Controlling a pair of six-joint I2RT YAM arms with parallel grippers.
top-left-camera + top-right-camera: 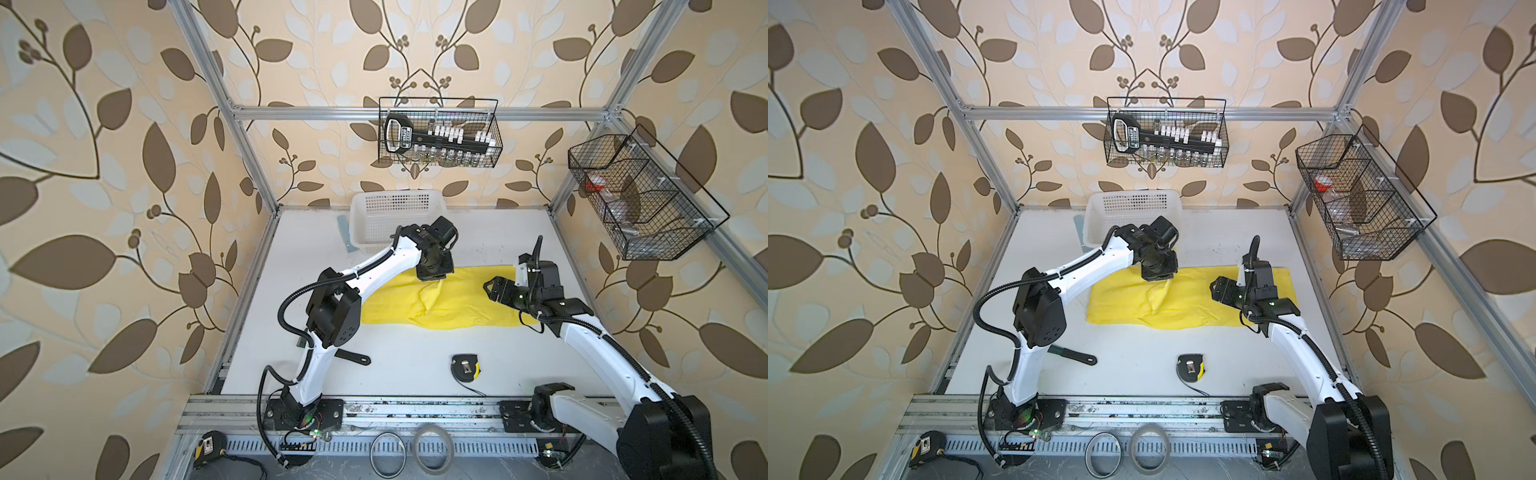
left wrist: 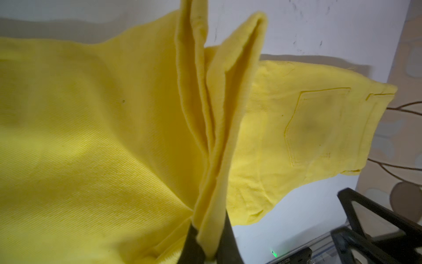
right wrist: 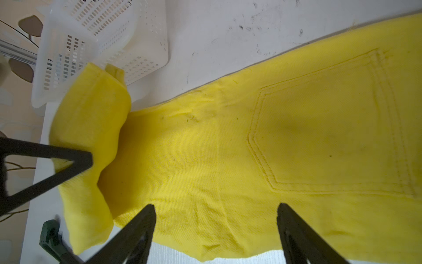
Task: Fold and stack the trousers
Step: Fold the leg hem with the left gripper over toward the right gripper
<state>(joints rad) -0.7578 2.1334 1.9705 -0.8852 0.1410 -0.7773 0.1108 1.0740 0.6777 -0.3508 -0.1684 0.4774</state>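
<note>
While the left pincer clamps a raised bunch of the trousers mid-fold, the right pincer hovers, jaws apart; next, that cloth probably needs laying flat.

The trousers are seen in plain bright yellow, on a white worktop marked with dark scuffs. The perforated basket is white. The wall is covered in beige paper printed with brown and pale leaves. The tape measure is coloured black and yellow.
</note>
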